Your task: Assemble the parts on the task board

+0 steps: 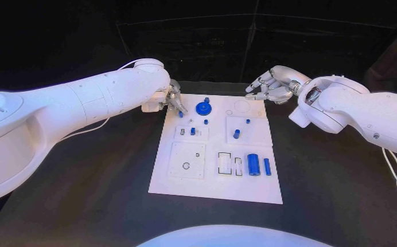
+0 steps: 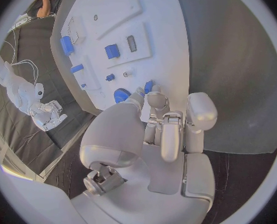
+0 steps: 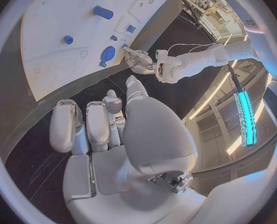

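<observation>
Left hand (image 1: 172, 99) at task board (image 1: 217, 187) far-left corner, pinching a small blue part (image 1: 181, 113) just above the board. Right hand (image 1: 266, 88) off far-right corner over desk (image 1: 331, 189) — fingers curled, grasping nothing. Blue round part (image 1: 203, 108) on board nearby.

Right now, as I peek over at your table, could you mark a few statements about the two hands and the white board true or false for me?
1. The task board lies flat on the black table. True.
2. The right hand rests in the middle of the board. False: it hangs off the board's far right corner.
3. The left hand is at the board's far left corner, fingertips beside a small blue part. True.
4. A large blue cylinder lies in the board's near right area. True.
5. The right hand holds a blue part. False: nothing shows in its curled fingers.
</observation>
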You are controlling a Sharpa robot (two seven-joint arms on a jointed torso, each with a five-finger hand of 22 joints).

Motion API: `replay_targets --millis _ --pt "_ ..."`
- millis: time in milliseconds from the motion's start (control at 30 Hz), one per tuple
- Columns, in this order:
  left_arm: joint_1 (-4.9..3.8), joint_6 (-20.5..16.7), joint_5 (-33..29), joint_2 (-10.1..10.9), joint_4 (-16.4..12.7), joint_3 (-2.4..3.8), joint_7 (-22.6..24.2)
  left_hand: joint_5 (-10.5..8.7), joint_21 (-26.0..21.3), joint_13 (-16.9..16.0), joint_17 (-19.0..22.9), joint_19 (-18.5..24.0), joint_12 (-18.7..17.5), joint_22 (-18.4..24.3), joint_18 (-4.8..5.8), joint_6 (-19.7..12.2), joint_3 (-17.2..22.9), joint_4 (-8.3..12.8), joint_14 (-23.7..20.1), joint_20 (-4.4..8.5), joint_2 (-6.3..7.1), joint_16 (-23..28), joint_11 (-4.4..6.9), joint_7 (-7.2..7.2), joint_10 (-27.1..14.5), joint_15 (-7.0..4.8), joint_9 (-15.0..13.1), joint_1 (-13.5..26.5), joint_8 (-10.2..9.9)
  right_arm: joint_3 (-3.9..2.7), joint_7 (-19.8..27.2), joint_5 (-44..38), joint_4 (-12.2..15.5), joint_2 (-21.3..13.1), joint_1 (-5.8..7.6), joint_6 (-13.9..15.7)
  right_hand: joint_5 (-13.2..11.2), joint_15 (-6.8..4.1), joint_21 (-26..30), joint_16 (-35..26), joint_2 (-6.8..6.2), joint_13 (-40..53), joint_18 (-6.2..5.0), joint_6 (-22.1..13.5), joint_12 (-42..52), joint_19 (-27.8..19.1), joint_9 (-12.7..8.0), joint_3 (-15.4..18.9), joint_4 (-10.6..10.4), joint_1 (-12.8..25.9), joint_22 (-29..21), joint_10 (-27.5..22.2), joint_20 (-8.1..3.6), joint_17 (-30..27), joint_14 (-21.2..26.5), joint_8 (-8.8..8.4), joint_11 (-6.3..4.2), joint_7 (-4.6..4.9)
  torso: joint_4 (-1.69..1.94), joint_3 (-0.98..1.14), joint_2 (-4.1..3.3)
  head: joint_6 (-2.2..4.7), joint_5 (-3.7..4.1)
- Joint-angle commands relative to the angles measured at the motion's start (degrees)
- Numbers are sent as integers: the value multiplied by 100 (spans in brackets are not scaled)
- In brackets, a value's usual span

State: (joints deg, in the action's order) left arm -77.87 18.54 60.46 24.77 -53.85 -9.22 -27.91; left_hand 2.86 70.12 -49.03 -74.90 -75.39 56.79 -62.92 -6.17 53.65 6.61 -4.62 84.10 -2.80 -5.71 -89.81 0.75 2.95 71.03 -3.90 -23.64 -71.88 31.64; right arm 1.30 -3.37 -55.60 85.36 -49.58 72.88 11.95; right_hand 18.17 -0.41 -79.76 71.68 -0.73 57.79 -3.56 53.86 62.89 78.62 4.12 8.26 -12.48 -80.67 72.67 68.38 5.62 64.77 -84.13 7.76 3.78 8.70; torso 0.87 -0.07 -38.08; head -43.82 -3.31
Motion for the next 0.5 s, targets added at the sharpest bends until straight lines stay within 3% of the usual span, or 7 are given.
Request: replay_targets --millis 33,267,500 --pt "-8 -232 30 30 -33 3 243 -15 -11 4 -1470 -3 -15 0 7 60 160 186 580 68 -96 4 74 -39 1 -63 -87 -248 96 -3 45 -4 -6 10 10 -29 23 -41 35 -29 57 3 -56 6 -15 -37 -6 26 2 -15 -4 -34 -10 2 -90 23 -21 -17 -3 2 0 -3 -3" --pt "-9 -569 -101 220 -230 7 253 -17 4 -11 -1455 -16 -20 -43 23 -41 479 402 576 116 -92 13 79 -44 64 -87 -253 -349 254 -3 51 -1 -18 15 10 -27 32 -41 39 -36 61 6 -57 9 -13 -41 -6 27 2 -17 -11 -33 -10 -6 -89 25 -21 -18 7 2 3 -9 11" --pt "-30 -1034 -144 641 -826 17 199 -18 21 -20 -1444 -36 -15 -79 31 -99 703 492 574 127 -16 19 89 -53 119 -94 -371 -268 361 -3 51 7 -22 -4 10 -23 39 -42 41 -40 63 -5 -57 11 -21 -42 -5 29 1 -17 -13 -41 -10 -11 -88 27 -21 -18 18 6 13 -8 10"
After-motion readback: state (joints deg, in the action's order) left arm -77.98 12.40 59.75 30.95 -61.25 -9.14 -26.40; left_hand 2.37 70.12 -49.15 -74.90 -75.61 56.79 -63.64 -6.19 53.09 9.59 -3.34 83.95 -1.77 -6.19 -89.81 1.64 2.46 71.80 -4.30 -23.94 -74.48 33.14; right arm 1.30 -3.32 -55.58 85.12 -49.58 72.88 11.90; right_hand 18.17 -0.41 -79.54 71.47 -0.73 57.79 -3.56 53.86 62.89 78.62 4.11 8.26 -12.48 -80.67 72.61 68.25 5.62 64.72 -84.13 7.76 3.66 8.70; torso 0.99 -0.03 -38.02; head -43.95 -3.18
